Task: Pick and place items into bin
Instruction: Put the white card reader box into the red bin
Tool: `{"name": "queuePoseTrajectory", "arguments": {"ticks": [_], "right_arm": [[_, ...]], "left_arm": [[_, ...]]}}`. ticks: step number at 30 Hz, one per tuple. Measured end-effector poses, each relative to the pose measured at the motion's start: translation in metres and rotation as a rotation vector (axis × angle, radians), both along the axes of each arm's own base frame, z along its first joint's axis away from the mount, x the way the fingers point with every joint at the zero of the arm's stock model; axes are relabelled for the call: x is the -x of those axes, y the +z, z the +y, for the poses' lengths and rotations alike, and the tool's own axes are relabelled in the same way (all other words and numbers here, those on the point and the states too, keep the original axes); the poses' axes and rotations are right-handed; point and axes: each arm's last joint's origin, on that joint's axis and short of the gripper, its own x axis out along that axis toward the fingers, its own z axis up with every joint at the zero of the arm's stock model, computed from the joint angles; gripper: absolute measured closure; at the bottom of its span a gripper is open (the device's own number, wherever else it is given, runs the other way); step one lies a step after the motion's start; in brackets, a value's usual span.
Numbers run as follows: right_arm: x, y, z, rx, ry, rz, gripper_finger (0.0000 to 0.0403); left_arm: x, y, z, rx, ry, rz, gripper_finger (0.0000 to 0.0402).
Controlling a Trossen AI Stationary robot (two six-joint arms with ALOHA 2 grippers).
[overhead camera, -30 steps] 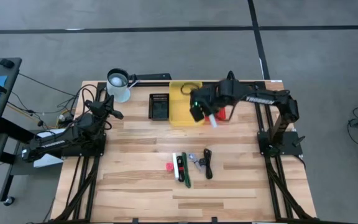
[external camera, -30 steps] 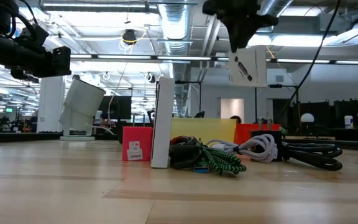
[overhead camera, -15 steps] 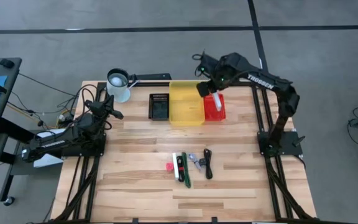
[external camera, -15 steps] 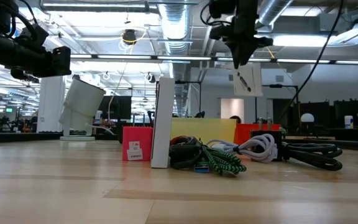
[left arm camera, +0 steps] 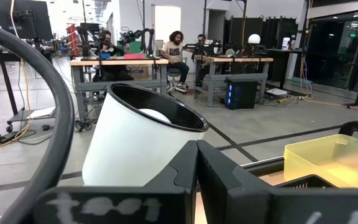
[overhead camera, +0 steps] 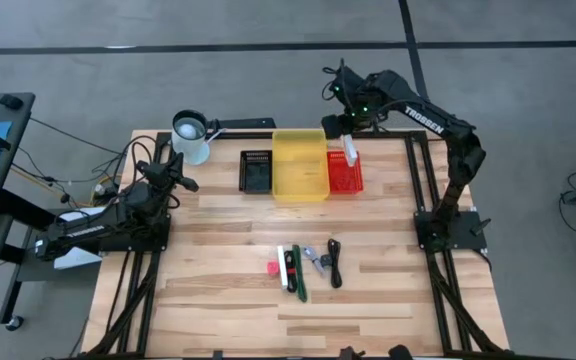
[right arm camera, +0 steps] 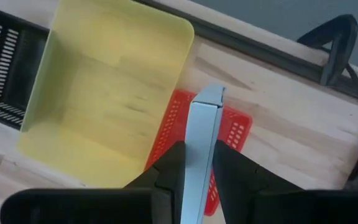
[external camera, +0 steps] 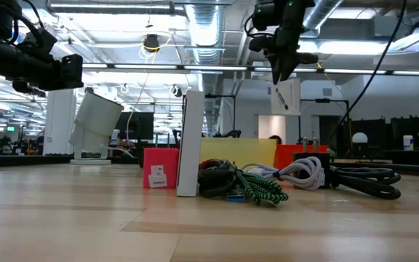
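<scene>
My right gripper [overhead camera: 348,138] hangs high over the far end of the red bin [overhead camera: 345,175], shut on a flat white piece [overhead camera: 349,152] with a dark mark [external camera: 285,96]. On the table's near middle lie a pink-red cube [overhead camera: 272,268], a white-and-black piece [overhead camera: 284,264], a green-and-black cable [overhead camera: 297,273], a pale grey cable [overhead camera: 315,258] and a black cable [overhead camera: 334,263]. My left gripper [overhead camera: 173,170] rests shut at the left, beside the white cup [left arm camera: 135,143]. My right gripper pinches the white piece between its two fingers [right arm camera: 169,169], one on each flat face, near its upper end [right arm camera: 199,149]. The fingers come from above, pointing steeply down. The piece hangs below them, slightly tilted, lifted clear above the red bin [right arm camera: 232,134].
A yellow bin [overhead camera: 300,165] stands left of the red one, with a black basket [overhead camera: 256,170] farther left. A white cup [overhead camera: 191,135] sits at the far left. The loose items crowd the low view's middle [external camera: 238,182]. Bare wood lies between bins and items.
My right gripper has swung from above the yellow bin's right side toward the table's far right, ending over the red bin's far end. It kept its hold, and the white piece travelled with it, still hanging clear.
</scene>
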Motion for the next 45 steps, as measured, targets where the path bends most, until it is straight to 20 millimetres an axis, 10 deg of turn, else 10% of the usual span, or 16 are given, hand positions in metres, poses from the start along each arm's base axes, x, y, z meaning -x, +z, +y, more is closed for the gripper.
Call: {"name": "queuePoseTrajectory", "arguments": {"ticks": [33, 45], "right_arm": [[-0.018, -0.001, 0.032, 0.027, 0.043, 0.047, 0.0334], [-0.024, -0.043, 0.029, 0.018, 0.067, 0.102, 0.0334]], "left_arm": [[0.000, 0.000, 0.000, 0.000, 0.000, -0.001, 0.0401], [0.000, 0.000, 0.000, 0.000, -0.001, 0.000, 0.0401]]}}
